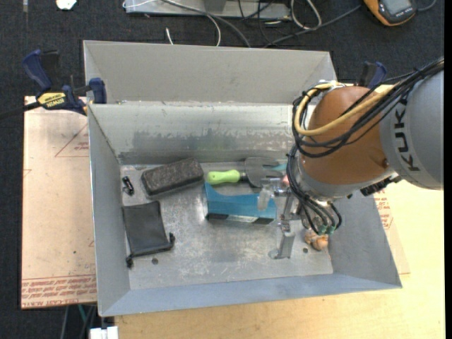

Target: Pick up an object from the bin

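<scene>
My gripper hangs low over the bin floor at the right, its tip just right of a blue box with a clear front. A green-handled tool with a metal head lies behind the box, just left of the arm's orange cover. A small orange-brown thing lies on the floor just right of the gripper. Nothing shows in the gripper.
At the left of the bin lie a grey rectangular block, a flat black pouch and a small black clip. The arm and its cables cover the bin's right rear corner. Bare floor stretches along the front wall.
</scene>
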Controlling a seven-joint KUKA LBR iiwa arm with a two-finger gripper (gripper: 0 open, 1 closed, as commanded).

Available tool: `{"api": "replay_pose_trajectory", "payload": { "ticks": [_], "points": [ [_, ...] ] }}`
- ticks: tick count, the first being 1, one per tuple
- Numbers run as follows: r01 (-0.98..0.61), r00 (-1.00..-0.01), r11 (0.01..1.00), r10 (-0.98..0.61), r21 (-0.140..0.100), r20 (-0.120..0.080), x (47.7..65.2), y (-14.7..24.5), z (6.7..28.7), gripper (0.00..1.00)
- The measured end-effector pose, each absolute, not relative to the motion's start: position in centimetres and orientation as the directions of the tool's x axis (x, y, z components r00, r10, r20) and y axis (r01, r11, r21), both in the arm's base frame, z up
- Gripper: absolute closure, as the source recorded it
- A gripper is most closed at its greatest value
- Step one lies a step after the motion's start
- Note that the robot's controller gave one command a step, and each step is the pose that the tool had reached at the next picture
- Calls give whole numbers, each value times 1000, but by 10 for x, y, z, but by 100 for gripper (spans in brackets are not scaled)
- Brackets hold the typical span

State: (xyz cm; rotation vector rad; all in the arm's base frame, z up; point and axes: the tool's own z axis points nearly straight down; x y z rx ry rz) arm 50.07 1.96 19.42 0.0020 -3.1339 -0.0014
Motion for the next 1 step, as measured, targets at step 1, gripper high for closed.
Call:
{"api": "replay_pose_trajectory", "payload": {
  "ticks": [1],
  "points": [
    [-1, -1000, 1000, -1, 1, 0, 502, 20, 198, 0]
  ]
}}
